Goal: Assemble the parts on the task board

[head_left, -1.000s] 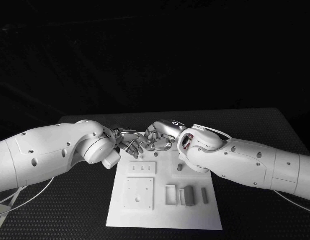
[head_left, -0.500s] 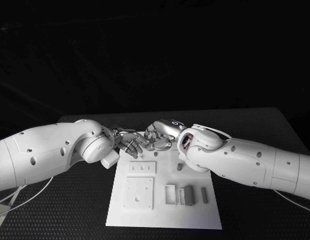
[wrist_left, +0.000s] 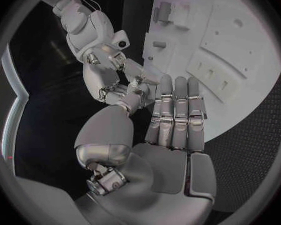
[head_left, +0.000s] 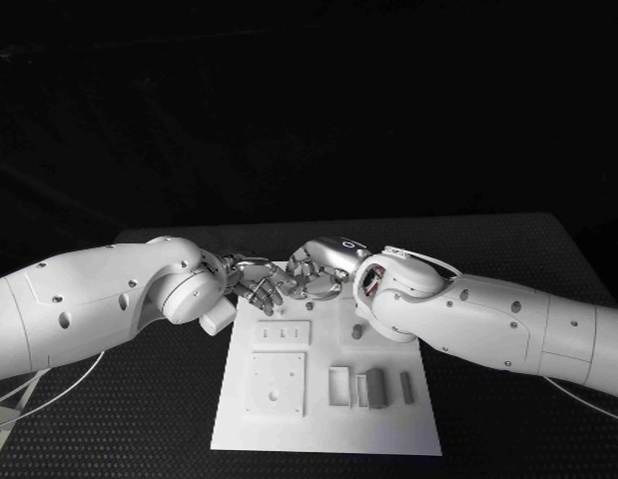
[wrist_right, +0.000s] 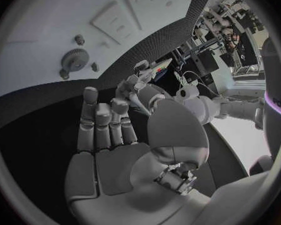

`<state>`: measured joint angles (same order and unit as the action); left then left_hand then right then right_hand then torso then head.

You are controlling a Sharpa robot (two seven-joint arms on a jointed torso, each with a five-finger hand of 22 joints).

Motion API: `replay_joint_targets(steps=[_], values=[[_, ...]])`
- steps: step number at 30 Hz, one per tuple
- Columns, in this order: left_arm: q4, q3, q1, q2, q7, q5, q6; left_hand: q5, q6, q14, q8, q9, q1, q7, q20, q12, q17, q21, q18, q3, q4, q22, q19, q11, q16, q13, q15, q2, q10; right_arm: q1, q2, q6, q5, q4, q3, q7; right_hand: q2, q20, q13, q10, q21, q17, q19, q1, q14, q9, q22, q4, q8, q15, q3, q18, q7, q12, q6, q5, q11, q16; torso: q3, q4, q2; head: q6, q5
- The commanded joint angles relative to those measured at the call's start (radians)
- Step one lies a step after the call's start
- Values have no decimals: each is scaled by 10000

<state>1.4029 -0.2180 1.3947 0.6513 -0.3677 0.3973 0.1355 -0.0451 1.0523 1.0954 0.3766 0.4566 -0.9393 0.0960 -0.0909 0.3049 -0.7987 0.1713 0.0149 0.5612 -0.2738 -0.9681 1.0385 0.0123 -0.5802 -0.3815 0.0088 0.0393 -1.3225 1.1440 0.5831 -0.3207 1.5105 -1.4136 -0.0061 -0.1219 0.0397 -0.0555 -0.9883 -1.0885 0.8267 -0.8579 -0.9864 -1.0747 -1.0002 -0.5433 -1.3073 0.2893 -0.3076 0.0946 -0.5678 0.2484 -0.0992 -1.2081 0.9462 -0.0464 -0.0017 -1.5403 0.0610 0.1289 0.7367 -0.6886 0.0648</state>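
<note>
The white task board lies in the middle of the table. Grey upright parts stand in its near right corner, and a raised plate sits to their left. My left hand and right hand meet fingertip to fingertip above the board's far end. In the left wrist view the left hand has straight fingers, and its thumb reaches the right hand. In the right wrist view the right hand curls its fingers slightly towards the left hand. Any small part between the fingertips is hidden.
A grey gear and small pegs stand on the board's far part, under the hands. A slotted block lies mid-board. Black table surrounds the board on all sides. Both forearms flank the board's far half.
</note>
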Motion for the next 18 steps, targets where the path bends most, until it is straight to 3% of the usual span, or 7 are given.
replay_joint_targets(steps=[1, 18], values=[[23, -16, 4, -2, 133, 48, -239, -52, 106, 55, 37, 110, -55, -53, -3, 56, -12, 43, -112, 68, 17, -17, 78, 0, -50, -29, -25, 47, -69, 13, -6, -53, -35, -4, 18, 212, -44, -12, 16, 31, 8, 14, 29, -138, 14, 13, -165, 7, 48, 41, -67, 134, -160, 37, 88, -32, 55, 1, -2, 3, -5, -8, -7], [-69, -35, 2, 36, 219, 46, -266, -39, 91, 1, 64, 238, 126, -52, -22, 158, -85, 61, -119, 61, -13, -168, 63, -11, -176, -297, -35, 287, 6, -3, 47, 53, -103, 34, 17, 323, 2, -37, 25, 80, -25, 33, 102, -249, 65, 19, -170, 22, 112, 8, -50, 134, -194, 66, 18, -31, 88, 26, 3, -1, -1, -7, 18]])
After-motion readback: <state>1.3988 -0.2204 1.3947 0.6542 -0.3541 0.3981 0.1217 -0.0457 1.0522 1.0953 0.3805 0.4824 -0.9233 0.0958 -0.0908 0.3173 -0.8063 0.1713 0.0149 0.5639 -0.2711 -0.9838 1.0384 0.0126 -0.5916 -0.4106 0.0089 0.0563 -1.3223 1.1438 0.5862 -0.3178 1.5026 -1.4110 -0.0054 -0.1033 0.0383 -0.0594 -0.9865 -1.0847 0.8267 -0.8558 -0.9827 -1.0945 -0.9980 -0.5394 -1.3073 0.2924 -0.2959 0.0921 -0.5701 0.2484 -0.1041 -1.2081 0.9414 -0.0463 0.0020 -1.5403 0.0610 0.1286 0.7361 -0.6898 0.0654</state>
